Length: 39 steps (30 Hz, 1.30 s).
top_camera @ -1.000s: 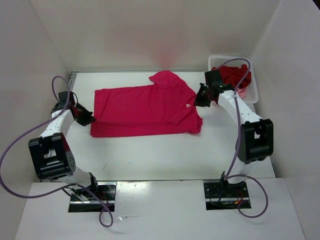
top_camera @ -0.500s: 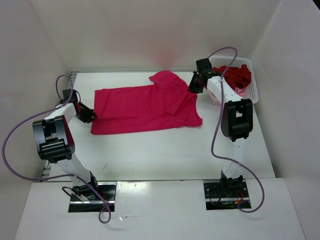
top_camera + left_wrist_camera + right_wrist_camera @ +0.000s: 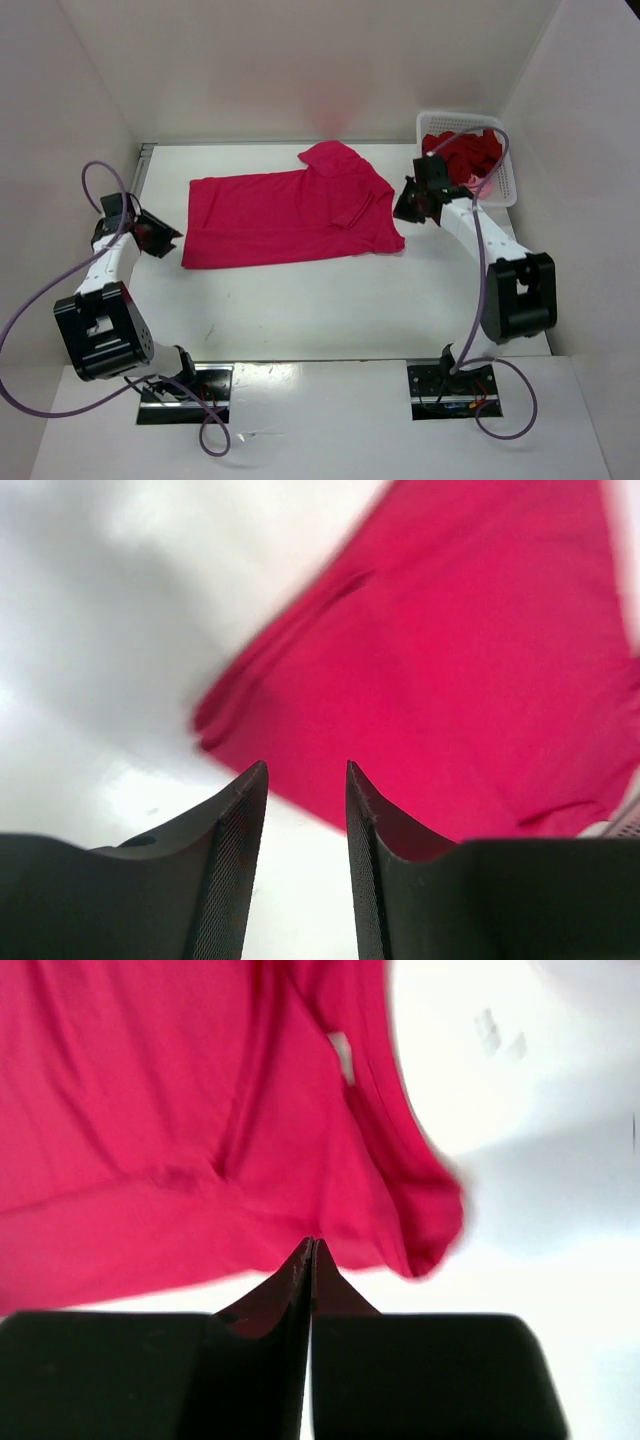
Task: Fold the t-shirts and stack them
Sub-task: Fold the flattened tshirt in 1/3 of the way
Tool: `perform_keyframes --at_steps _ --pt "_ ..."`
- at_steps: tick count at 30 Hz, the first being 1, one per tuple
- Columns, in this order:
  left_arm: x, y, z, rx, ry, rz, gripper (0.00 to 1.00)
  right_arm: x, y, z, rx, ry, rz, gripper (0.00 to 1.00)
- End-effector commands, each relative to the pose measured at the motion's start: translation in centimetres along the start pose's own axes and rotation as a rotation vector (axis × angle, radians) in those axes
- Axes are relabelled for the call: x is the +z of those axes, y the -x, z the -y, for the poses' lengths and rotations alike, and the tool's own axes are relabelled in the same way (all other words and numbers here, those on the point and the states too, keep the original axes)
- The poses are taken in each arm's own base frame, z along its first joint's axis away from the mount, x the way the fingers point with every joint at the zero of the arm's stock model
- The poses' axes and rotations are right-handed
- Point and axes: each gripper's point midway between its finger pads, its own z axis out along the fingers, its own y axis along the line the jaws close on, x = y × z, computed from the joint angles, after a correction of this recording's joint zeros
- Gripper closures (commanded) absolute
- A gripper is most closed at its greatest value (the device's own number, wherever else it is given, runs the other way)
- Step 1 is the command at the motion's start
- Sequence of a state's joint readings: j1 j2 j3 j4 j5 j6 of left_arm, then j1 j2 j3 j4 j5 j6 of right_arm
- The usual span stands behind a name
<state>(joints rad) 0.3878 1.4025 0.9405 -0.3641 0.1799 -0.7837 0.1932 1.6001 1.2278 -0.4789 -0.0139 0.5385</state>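
Progress: magenta shirt [image 3: 290,215] part-folded on surface [image 3: 300,300], more folds needed. crimson shirt [image 3: 465,150] heaped in basket [image 3: 505,185], nothing stacked. left gripper [image 3: 150,235] spread, empty; right gripper [image 3: 405,205] closed, empty.

The bright magenta-red cloth t-shirt [image 3: 290,215] looks soft and matt, lightly creased, on a smooth white worktop [image 3: 300,300] with a faint sheen. The white plastic mesh basket [image 3: 505,185] holds dark crimson cloth [image 3: 465,150]. The left hand [image 3: 306,772] has matt black fingers [image 3: 225,865], finely dimpled inside.

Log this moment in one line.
bright magenta-red cloth t-shirt: spread on white table | left gripper: open | right gripper: shut
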Motion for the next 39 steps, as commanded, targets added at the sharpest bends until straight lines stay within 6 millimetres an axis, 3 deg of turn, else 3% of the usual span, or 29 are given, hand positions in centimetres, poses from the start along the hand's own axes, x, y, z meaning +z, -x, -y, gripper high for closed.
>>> perform_keyframes --at_steps 1,2,4,7,14,22,24,26,29,31,33,34,39 --pt "0.9 -2.8 -4.0 -0.044 0.084 -0.098 0.56 -0.4 -1.5 2.3 0.065 -0.017 0.024 0.99" --pt "1.4 -3.3 -4.6 -0.058 0.091 -0.120 0.56 0.0 -2.5 4.1 0.098 -0.049 0.008 0.91" --pt "2.0 -3.4 -4.9 -0.071 0.086 -0.140 0.56 0.4 -4.0 5.0 0.127 -0.047 -0.034 0.79" --pt "3.1 -4.0 -5.5 -0.079 0.096 -0.167 0.56 1.1 -4.2 5.1 0.158 -0.027 -0.046 0.68" --pt "4.4 -4.7 -6.4 -0.099 0.118 -0.193 0.63 3.9 -5.9 5.6 0.205 -0.040 -0.111 0.64" --pt "5.5 -5.2 -7.1 -0.105 0.132 -0.210 0.80 4.4 -7.7 5.8 0.222 -0.037 -0.149 0.59" --pt "5.7 -5.2 -7.2 -0.105 0.131 -0.209 0.89 4.4 -7.4 5.6 0.221 -0.030 -0.139 0.59" --pt "5.9 -5.0 -7.0 -0.113 0.131 -0.207 0.95 4.8 -7.9 5.2 0.216 -0.019 -0.163 0.68" --pt "5.9 -4.1 -6.4 -0.107 0.116 -0.189 1.00 4.6 -8.1 4.4 0.207 -0.022 -0.173 0.63" --pt "5.9 -4.1 -6.3 -0.107 0.116 -0.189 1.00 3.1 -7.0 3.4 0.195 0.006 -0.130 0.51" --pt "5.9 -3.8 -6.1 -0.096 0.110 -0.183 1.00 2.4 -7.2 3.9 0.204 -0.006 -0.110 0.45" --pt "5.9 -3.8 -6.1 -0.096 0.110 -0.183 1.00 1.5 -6.7 3.6 0.202 0.006 -0.092 0.45" --pt "5.9 -2.9 -6.2 -0.072 0.125 -0.158 1.00 1.4 -8.1 4.0 0.187 0.004 -0.143 0.51"
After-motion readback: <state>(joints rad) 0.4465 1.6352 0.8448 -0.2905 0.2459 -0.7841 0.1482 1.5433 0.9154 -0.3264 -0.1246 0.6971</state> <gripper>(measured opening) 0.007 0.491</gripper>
